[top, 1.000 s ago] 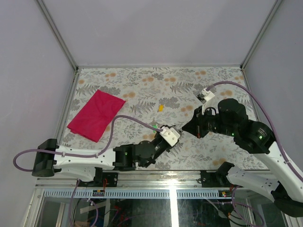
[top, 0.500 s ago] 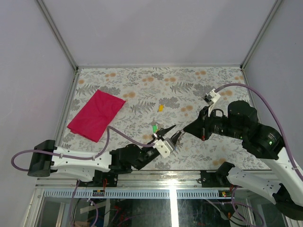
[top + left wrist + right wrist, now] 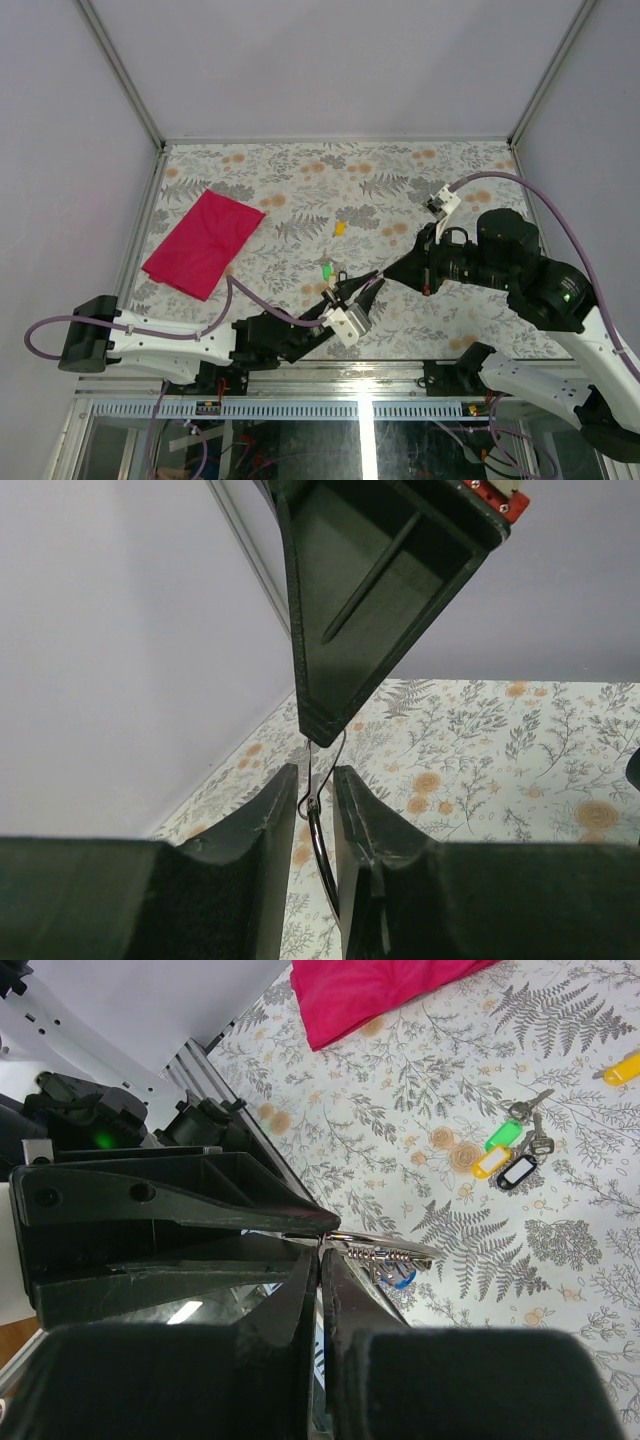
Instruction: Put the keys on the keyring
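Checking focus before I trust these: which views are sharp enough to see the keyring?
Left wrist: keyring a thin dark line, left fingers soft. Right wrist: keyring and keys sharp, right fingers blurred. Top: evenly lit, keyring too small.

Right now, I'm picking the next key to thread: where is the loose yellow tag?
The yellow tag lies alone mid-table in the top view, right of the red cloth and just beyond the green-tagged bunch.
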